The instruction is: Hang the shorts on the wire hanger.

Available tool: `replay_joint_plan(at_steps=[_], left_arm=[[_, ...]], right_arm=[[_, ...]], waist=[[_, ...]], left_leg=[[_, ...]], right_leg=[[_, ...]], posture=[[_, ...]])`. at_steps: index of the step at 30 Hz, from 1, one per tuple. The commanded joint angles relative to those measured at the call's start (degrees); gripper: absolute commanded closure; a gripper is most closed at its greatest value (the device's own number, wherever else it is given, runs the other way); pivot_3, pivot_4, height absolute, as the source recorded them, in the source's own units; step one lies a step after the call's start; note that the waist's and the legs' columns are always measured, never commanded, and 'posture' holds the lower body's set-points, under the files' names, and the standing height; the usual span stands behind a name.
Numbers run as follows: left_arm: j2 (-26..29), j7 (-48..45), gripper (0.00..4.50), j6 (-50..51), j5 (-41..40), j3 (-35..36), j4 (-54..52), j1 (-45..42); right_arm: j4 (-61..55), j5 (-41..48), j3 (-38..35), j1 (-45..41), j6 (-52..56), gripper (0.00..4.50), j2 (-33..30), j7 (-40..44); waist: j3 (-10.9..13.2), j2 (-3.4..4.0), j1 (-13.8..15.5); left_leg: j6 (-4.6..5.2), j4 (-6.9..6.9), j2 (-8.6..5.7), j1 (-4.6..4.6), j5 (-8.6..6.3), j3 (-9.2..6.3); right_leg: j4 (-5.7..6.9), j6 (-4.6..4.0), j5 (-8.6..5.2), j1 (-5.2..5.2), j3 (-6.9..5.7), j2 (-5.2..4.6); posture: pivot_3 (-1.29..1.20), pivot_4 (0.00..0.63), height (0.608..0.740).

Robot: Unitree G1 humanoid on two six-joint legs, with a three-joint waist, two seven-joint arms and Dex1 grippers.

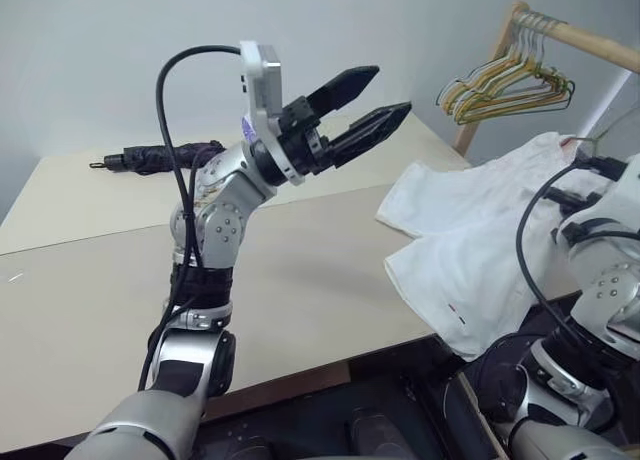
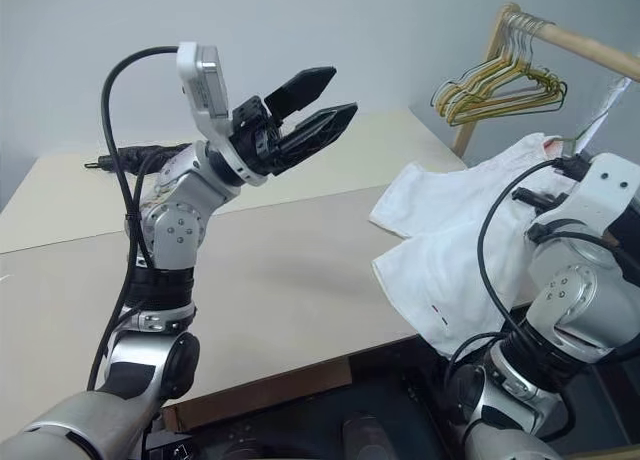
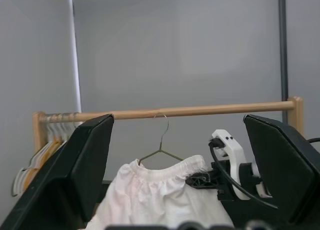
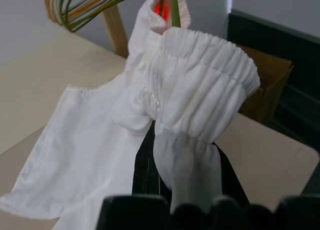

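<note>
Now the right tool (image 4: 170, 190) pinches the shorts (image 4: 165, 105) by their soft, bunchy waistband, with the thin wire hanger (image 3: 161, 151) poking into it just past the tips. Their white legs droop onto the smooth tan bench (image 1: 300, 280). Hanging looks half done. Off beside, the left tool (image 1: 358, 108) gapes wide, empty.

Beige table (image 1: 300, 290), white shorts (image 1: 470, 250) draped over its right edge, dark tool (image 1: 160, 158) at back left
</note>
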Motion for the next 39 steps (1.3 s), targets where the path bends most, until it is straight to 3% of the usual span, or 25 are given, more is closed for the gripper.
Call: replay_joint_plan(at_steps=[1, 20, 35, 39], left_arm=[[-0.35, 0.17, 0.01, 0.4, -2.01, 0.42, -2.12, -1.99], [-0.86, 0.6, 0.01, 0.24, -2.39, 0.51, -1.57, -2.52], [0.48, 0.25, 0.01, 0.75, -2.59, 0.38, -3.3, -1.01], [1.02, -0.02, 0.0, 1.03, -2.61, 0.22, -3.76, -0.8]], right_arm=[[0.43, -1.76, -1.07, -2.51, -4.88, 4.5, -2.5, -2.26], [20.37, -2.61, -7.22, -8.7, -15.98, 4.5, -13.03, -7.31], [23.22, -0.35, -10.76, -8.28, -12.93, 4.5, -11.34, -9.96], [21.45, -0.42, -10.13, -7.11, -13.06, 3.45, -10.36, -10.55]], waist=[[0.0, 0.01, -0.21], [0.02, 0.17, -0.28], [0.03, 0.22, -0.09], [0.03, 0.23, -0.11]], left_leg=[[0.0, 0.0, 0.0, 0.0, 0.0, 0.0], [0.01, -0.06, -0.01, 0.04, 0.0, 0.08], [0.01, -0.06, -0.02, 0.02, 0.0, 0.07], [0.01, -0.06, -0.03, 0.02, 0.0, 0.07]], right_leg=[[0.0, 0.05, -0.03, 0.0, 0.0, 0.0], [-0.05, 0.11, -0.07, 0.02, 0.11, 0.01], [-0.1, 0.12, -0.08, 0.05, 0.12, 0.02], [-0.11, 0.12, -0.08, 0.05, 0.13, 0.02]], posture=[[-0.24, 0.0, 0.74], [-0.23, 0.0, 0.74], [-0.22, 0.0, 0.74], [-0.22, 0.0, 0.74]])
